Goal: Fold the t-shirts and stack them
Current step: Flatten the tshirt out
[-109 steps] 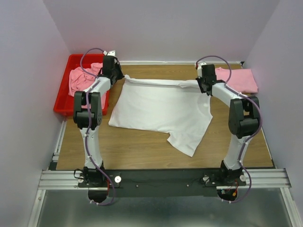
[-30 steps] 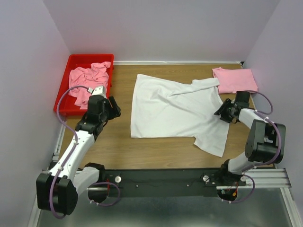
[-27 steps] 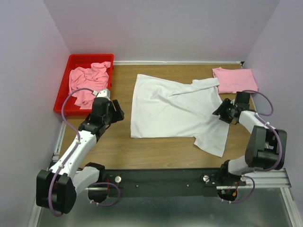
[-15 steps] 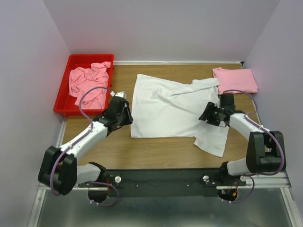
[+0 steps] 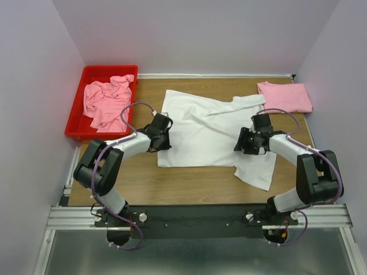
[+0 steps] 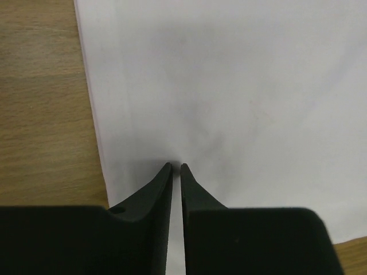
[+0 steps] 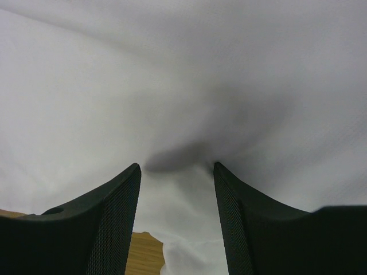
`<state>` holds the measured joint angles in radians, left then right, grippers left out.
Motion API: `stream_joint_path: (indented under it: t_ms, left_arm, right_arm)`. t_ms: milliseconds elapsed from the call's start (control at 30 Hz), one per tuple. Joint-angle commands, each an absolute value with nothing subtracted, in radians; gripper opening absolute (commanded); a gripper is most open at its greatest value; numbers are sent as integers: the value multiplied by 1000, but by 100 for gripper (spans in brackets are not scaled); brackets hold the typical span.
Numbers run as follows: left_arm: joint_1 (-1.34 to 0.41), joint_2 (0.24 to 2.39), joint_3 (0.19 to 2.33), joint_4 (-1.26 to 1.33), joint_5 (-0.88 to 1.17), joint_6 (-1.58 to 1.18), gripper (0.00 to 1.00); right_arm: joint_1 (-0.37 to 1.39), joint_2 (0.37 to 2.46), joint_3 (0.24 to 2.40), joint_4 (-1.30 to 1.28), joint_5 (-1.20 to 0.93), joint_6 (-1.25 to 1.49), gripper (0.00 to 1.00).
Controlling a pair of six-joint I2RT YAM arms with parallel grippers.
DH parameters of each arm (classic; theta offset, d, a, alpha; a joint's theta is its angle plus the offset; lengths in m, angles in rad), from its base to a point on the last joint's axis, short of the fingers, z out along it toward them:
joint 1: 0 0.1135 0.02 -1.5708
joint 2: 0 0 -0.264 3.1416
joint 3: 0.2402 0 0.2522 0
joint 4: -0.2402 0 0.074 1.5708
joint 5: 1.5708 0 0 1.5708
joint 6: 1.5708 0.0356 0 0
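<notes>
A white t-shirt [image 5: 206, 129] lies spread on the wooden table [image 5: 189, 180], with one sleeve trailing toward the front right. My left gripper [image 5: 167, 140] sits low at its left hem. In the left wrist view the jaws [image 6: 176, 166] are closed to a thin slit, and their tips are pressed into the white cloth [image 6: 241, 86] just inside its edge. My right gripper [image 5: 238, 143] rests on the shirt's right side near the sleeve. It is open [image 7: 176, 166], and a raised pucker of cloth [image 7: 172, 69] sits between its fingers [image 7: 114, 217].
A red bin [image 5: 77, 123] at the back left holds crumpled pink shirts [image 5: 106, 100]. A folded pink shirt [image 5: 285, 96] lies at the back right corner. Bare wood [image 6: 40, 114] shows left of the white shirt. Walls close in the sides and back.
Both arms have swung inward from the table's sides onto the white shirt. The left jaws have closed from wide to nearly together at the left hem. The right jaws have stayed open.
</notes>
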<state>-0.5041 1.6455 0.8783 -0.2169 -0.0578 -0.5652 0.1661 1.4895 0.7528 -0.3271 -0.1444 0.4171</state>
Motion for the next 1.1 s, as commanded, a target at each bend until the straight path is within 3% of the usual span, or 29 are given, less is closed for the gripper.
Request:
stream_joint_path:
  t_ms: [0, 167, 300, 633, 667, 833, 967, 1000, 1067]
  left_arm:
    - [-506, 1671, 810, -259, -52, -569, 16]
    - [-486, 1600, 697, -278, -60, -620, 15]
    - [-468, 1438, 689, -373, -72, -673, 13]
    - [-440, 1227, 686, -500, -146, -715, 13]
    - [-440, 1218, 718, -514, -179, -707, 16]
    - [-440, 1222, 840, -454, -161, -620, 50]
    - [-442, 1334, 929, -377, -120, -563, 53]
    - [-440, 1394, 960, -367, -123, -555, 52]
    - [-442, 1448, 986, -339, -123, -539, 49]
  right_arm:
    - [201, 1520, 726, -417, -123, 433, 62]
    - [256, 1488, 658, -459, -212, 492, 64]
    - [313, 1392, 575, -488, -284, 572, 69]
    - [353, 1120, 540, -612, -354, 649, 72]
    - [353, 1117, 598, -614, -338, 623, 72]
    - [295, 1264, 875, -634, -128, 471, 72]
    - [183, 1486, 1073, -585, -141, 375, 62]
    - [158, 1520, 1136, -550, -150, 370, 53]
    - [141, 1628, 1193, -523, -155, 361, 45]
